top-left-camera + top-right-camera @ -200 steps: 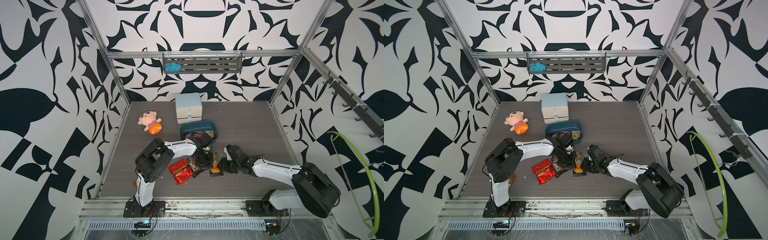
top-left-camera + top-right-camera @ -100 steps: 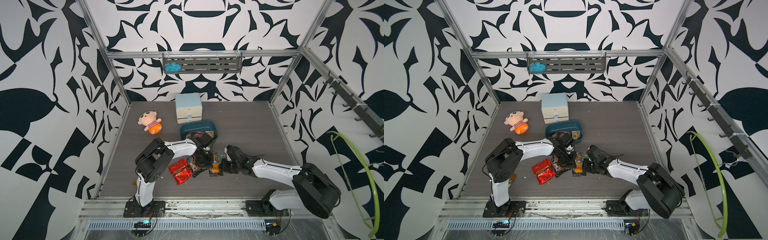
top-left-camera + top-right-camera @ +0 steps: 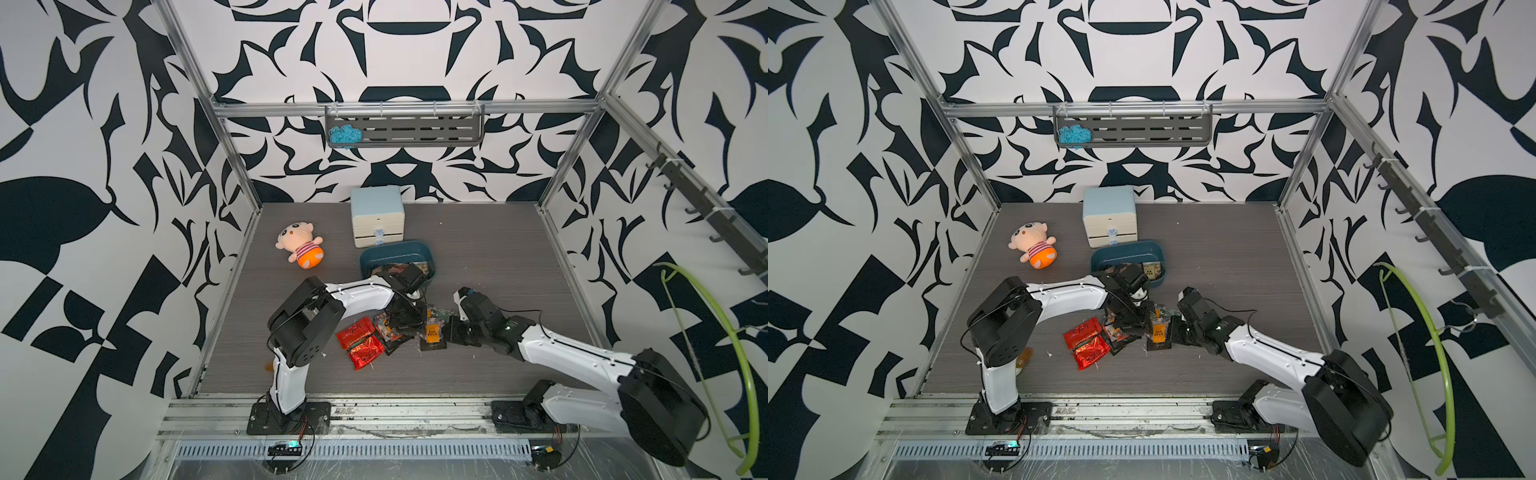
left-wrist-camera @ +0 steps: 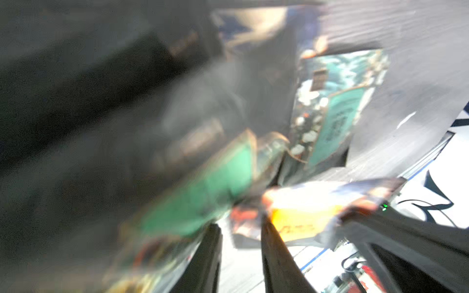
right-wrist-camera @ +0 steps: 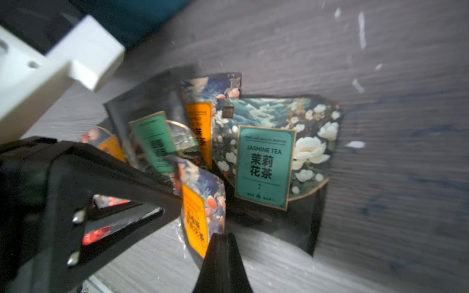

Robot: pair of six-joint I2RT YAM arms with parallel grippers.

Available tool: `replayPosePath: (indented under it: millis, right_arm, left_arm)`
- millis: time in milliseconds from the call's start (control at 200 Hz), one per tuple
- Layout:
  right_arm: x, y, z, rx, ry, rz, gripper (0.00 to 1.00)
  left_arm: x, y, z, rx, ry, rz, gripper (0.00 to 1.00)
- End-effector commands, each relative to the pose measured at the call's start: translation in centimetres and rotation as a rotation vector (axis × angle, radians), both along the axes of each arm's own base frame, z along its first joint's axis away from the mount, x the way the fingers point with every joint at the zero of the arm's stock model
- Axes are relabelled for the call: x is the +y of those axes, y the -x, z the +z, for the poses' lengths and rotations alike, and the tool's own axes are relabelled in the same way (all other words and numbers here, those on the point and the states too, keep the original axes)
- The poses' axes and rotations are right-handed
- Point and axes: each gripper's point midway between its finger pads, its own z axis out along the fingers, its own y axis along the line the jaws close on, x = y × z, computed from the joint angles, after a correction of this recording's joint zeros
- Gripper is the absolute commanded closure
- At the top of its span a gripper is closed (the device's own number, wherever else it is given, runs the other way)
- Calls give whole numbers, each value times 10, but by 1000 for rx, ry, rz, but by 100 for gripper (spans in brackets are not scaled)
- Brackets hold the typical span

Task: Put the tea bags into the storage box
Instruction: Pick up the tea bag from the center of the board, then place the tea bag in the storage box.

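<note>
While right fingers [image 5: 216,266] pinch shut, left fingers [image 4: 208,258] stand parted near the JASMINE TEA sachet [image 5: 265,165].

two red sachets [image 3: 354,332], one box [image 3: 390,248], one doll [image 3: 300,248]

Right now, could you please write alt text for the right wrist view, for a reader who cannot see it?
The right gripper is shut on the edge of an orange-labelled tea bag, which curls up off the grey table. Beyond it, more patterned sachets fan out, the clearest a green-labelled Jasmine Tea sachet.
</note>
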Motion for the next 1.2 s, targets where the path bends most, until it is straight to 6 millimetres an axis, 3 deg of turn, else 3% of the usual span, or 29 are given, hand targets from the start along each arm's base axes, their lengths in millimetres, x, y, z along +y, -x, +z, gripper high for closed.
replayPosePath:
  millis: [0,215,330,425,495,595,610,650,765,910,920,1195]
  right_arm:
    - [-6,-7,30,-78,26,-10,100]
    - [-12,-22,79,-192,49,-27,100]
    - [-5,-38,105,-248,49,-19,100]
    - [10,-55,122,-285,31,-3,100]
    - [23,-70,133,-310,15,8,100]
    - [44,-95,146,-336,-27,21,100]
    - [47,-99,147,-338,-32,23,100]
    - [55,-110,151,-345,-41,23,100]
    - [85,-139,152,-320,-62,54,100]
    - [113,-167,134,-262,-49,80,100]
    - [115,-169,132,-257,-46,82,100]
    - [137,-197,92,-187,24,114,99]
  left_arm:
    - [9,-23,47,-201,-7,-2,61]
    - [55,-57,107,-530,-126,84,43]
    - [79,-67,135,-663,-149,164,25]
    - [92,-69,155,-731,-118,220,1]
    - [96,-69,165,-760,-60,219,0]
    - [108,-73,163,-742,-22,276,0]
    - [112,-72,172,-755,9,290,0]
    - [112,-72,174,-744,45,295,0]
    - [109,-75,173,-679,117,294,0]
    - [103,-74,167,-619,160,270,0]
    - [102,-76,158,-599,144,268,0]
    - [107,-80,152,-609,139,289,0]
